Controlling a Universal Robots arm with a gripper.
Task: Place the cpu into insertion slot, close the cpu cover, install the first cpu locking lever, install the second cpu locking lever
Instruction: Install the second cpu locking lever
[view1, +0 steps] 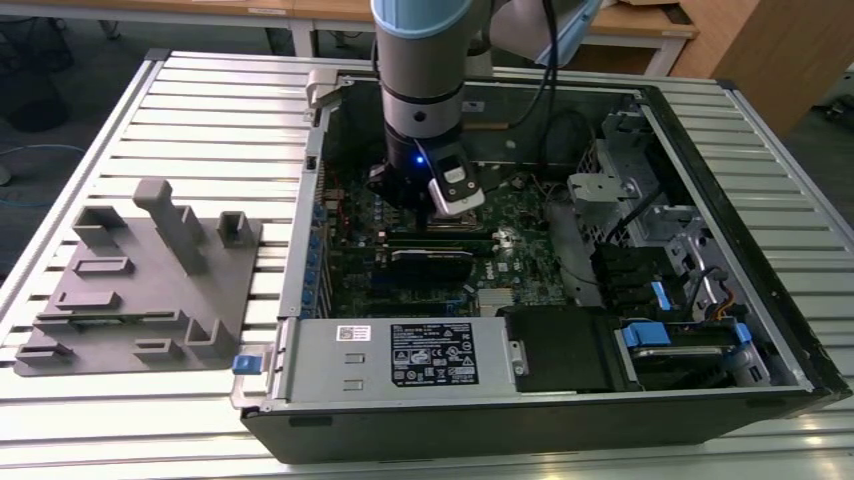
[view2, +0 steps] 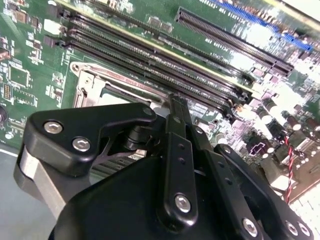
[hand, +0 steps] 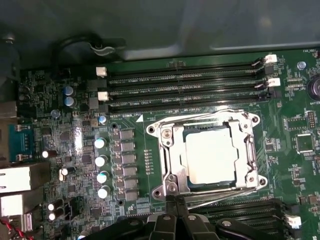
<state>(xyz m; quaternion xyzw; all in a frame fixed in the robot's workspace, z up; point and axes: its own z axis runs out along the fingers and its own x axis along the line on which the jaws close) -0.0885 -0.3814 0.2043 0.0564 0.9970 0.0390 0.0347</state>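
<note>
Green board holds cpu (hand: 210, 156) flat in insertion slot (hand: 170, 150), cover (hand: 248, 150) closed.

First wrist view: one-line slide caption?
Gripper at the edge of the insertion slot, cpu seated inside, cpu cover down around it.

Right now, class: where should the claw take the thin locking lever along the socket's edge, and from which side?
Likely the locking lever near its free end, from above, claw set crosswise: it is a thin rod lying low beside the cpu cover.
</note>
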